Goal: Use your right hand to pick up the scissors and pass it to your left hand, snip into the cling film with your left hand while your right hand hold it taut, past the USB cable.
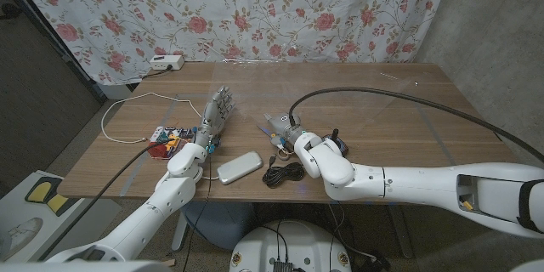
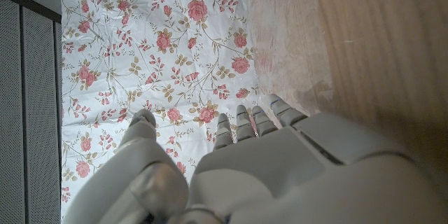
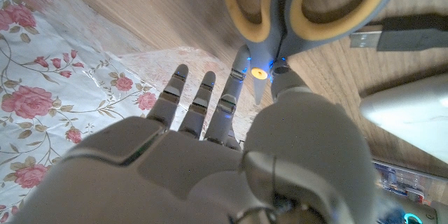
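Left hand [image 1: 214, 112] is up over the table [image 1: 408, 110] left of the middle, fingers straight and spread apart, nothing in it. The left wrist view agrees: the left hand's fingers [image 2: 238, 127] point toward the flowered cloth [image 2: 154, 49] with nothing between them.

Right hand [image 1: 295, 138] sits near the middle of the table, down at the scissors [image 1: 274, 126], which are on the wood just left of it. From the right wrist view the scissors [image 3: 308, 7] have yellow and grey-blue handle loops right in front of the right hand's fingers [image 3: 201, 98]. The thumb tip looks like it's touching the pivot area, but the other fingers are stretched out, though it does seem to have a grasp on the scissors.

The USB cable [image 1: 284, 173] is a black coil near the front edge, just beside the right wrist. A silver case [image 1: 239, 168] lies left of the coil. The cling film [image 1: 399, 98] is a faint glossy sheet over the right and far part of the table. A colourful packet [image 1: 167, 141] sits by the left forearm, with a white cord [image 1: 127, 110] looping beside it and a power strip [image 1: 167, 63] at the far left.
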You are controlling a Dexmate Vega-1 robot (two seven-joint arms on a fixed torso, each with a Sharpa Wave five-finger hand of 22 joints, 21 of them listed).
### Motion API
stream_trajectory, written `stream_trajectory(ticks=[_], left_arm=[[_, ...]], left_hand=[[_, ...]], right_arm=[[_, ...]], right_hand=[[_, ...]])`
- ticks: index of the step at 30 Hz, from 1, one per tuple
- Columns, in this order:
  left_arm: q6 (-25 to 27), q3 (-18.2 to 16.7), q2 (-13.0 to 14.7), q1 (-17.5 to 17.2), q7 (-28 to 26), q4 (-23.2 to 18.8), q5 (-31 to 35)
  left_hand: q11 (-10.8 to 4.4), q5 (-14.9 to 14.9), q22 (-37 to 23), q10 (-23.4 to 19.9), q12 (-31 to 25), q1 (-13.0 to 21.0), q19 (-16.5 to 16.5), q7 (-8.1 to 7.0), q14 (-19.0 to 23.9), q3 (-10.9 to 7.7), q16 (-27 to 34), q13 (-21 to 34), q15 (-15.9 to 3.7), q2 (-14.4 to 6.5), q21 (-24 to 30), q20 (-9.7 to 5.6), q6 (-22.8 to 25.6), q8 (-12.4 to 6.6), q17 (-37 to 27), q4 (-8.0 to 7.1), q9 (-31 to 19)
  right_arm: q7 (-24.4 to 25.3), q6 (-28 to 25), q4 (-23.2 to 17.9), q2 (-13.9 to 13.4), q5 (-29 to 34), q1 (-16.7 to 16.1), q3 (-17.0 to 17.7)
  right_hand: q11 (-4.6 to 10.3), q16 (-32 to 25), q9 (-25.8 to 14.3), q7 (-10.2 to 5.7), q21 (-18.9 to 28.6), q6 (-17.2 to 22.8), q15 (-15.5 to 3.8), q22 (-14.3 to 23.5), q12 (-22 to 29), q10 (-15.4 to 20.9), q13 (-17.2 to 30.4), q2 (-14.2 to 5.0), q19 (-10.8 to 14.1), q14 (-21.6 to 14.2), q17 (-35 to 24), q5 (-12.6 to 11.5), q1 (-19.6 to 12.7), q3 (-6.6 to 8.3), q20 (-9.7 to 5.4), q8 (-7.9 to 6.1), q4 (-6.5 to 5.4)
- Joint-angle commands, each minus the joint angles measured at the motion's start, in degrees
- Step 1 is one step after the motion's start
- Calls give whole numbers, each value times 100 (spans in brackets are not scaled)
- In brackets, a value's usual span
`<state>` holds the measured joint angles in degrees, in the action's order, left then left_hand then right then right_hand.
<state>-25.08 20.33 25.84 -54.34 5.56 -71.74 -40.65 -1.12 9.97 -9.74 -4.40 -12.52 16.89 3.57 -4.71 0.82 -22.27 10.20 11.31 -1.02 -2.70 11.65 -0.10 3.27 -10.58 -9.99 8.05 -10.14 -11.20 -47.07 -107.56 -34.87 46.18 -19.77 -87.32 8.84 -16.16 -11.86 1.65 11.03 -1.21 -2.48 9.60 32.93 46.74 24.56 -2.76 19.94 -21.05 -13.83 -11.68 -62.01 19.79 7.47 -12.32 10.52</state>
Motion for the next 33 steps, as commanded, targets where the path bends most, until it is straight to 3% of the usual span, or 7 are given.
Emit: stream_trajectory(ticks=[1,10,24,33], left_arm=[[-24,-6,-9,-12,25,15,-19],[-32,4,-30,1,43,36,-22],[-29,19,-68,36,21,64,-9],[-19,27,-79,12,-35,36,9]], left_hand=[[-15,18,-26,-25,-1,5,17,15,-24,22,29,29,-31,-41,-19,27,11,-12,-12,-2,-13],[-3,18,-26,-20,1,-8,18,20,-25,28,30,29,-32,-42,-25,28,23,-15,-13,-9,-13],[7,20,-27,-36,-5,-19,18,22,-22,31,32,30,-34,-48,-32,31,26,-14,-14,-14,-13],[-1,20,-27,-32,-4,-22,23,25,-17,32,33,30,-27,-53,-34,27,34,-16,-13,-16,-13]], right_arm=[[230,35,-187,-148,-105,-117,181],[422,139,-383,-288,-314,-235,398],[889,370,-1096,-702,-546,-432,851],[1255,675,-1490,-993,-1107,-668,1394]], right_hand=[[118,-22,-16,16,17,40,-572,8,13,113,7,-25,29,-94,-8,-60,-118,108,4,-56,-4],[150,15,-16,15,18,77,-620,5,22,186,-41,-13,77,-170,16,-128,-242,215,-16,-58,-5],[175,43,-15,9,19,163,-667,3,51,255,-57,6,134,-257,26,-184,-273,290,-35,-75,-54],[166,56,-15,14,17,192,-658,3,48,242,-63,19,154,-288,27,-203,-261,312,-19,-79,-77]])
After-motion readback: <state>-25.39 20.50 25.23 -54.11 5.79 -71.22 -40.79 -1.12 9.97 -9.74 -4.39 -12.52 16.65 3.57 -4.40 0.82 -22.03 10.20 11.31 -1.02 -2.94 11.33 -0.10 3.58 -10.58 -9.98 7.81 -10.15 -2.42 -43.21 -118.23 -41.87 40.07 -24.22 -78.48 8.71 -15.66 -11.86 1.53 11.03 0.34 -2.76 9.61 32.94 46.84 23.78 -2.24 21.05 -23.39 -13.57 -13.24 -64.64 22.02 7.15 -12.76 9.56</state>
